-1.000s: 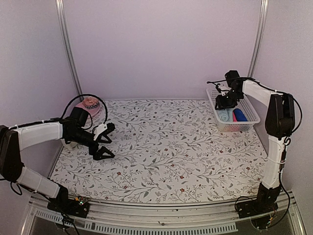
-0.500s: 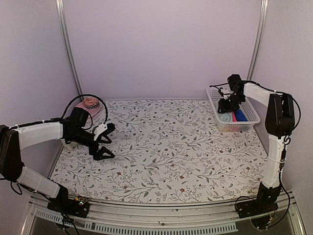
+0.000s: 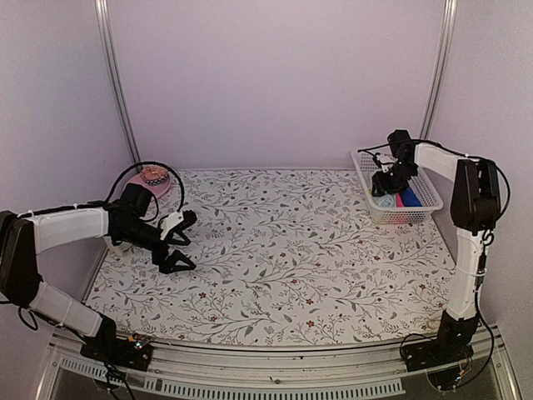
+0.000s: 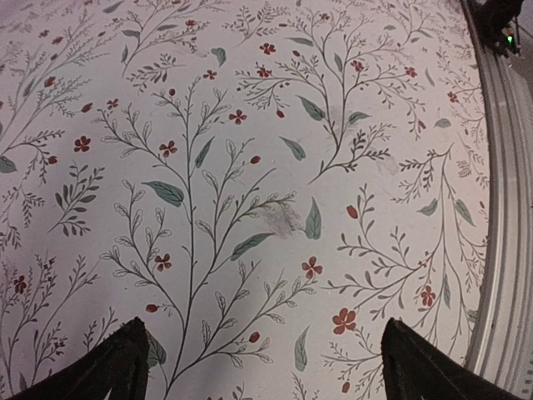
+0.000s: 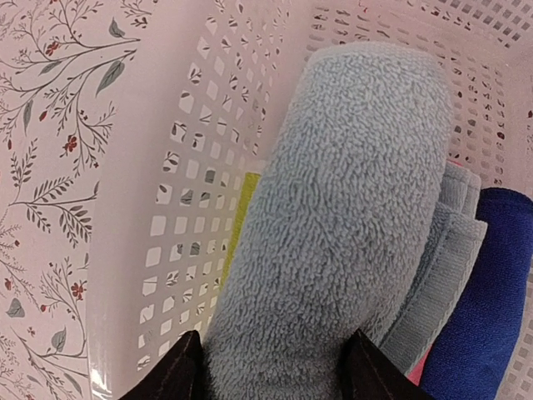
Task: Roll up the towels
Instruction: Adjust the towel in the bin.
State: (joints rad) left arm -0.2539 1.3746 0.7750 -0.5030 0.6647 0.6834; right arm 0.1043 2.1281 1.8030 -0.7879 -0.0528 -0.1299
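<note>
The pale aqua towel (image 5: 350, 208) lies rolled in the white basket (image 5: 191, 167), and the royal blue towel (image 5: 483, 317) lies beside it on the right. In the top view the aqua towel (image 3: 383, 200) and the blue towel (image 3: 410, 197) show in the basket (image 3: 404, 218) at the back right. My right gripper (image 5: 271, 367) reaches down into the basket (image 3: 385, 185), its fingers pressed on either side of the aqua roll. My left gripper (image 3: 190, 242) hovers open and empty over the floral cloth at the left (image 4: 262, 367).
A pink hat (image 3: 154, 177) with a patterned band sits at the back left, behind my left arm. A folded aqua layer (image 5: 441, 267), a pink scrap (image 5: 416, 371) and a yellow-green strip (image 5: 241, 208) also lie in the basket. The table's front rail (image 4: 508, 208) runs along its near edge.
My right gripper has moved a little lower and to the right, deeper into the basket onto the aqua towel. The left arm has not moved.
</note>
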